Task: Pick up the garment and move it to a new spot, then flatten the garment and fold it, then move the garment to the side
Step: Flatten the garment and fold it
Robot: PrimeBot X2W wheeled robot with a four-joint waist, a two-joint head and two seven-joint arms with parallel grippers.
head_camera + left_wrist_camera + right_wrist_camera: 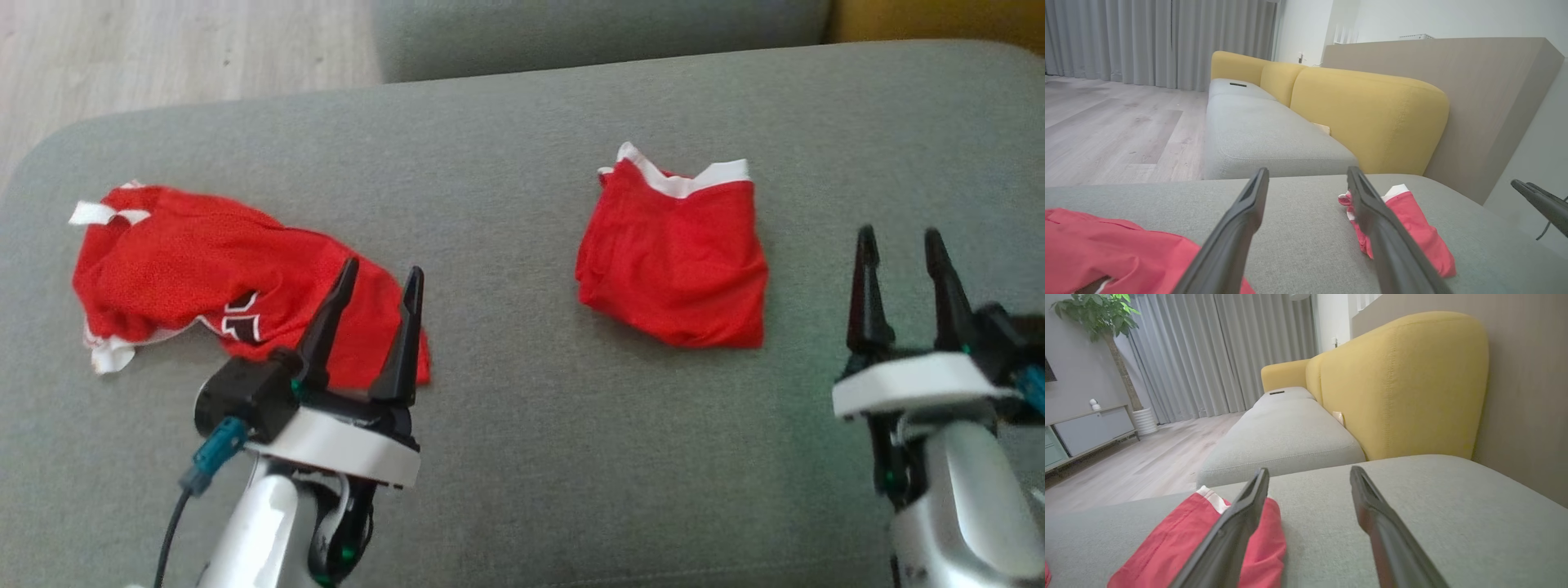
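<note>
1. The folded garment (673, 261) is lying flat, right of centre on the grey sofa seat (506, 425), as a compact, roughly square packet.
2. It is showing plain red fabric on top. A white band is running along its far edge and dipping in a shallow V. Its left edge is showing stacked layers, and its near-left corner is looking rounded.
3. A crumpled garment (188, 269) is lying at the left of the same seat, well apart from the folded one. It is the same red and is bunching into loose folds. White trim is poking out at its far-left corner and its near-left edge. A dark marking outlined in white is peeking out from under a fold.
4. The left tool (383, 267) is hovering over the near-right part of the crumpled garment. Its fingers are spread, released, with nothing between them. I can't tell whether it is touching the fabric.
5. The right tool (898, 233) is sitting near the folded garment, on its right. It is also released, fingers apart and gripping nothing.
6. In the right wrist view, one finger is overlapping the folded garment's edge. I can't tell whether they are touching.
7. A yellow backrest (1396, 384) is standing along the right side of the sofa, and pale wood floor (163, 49) is showing beyond the seat.
</note>
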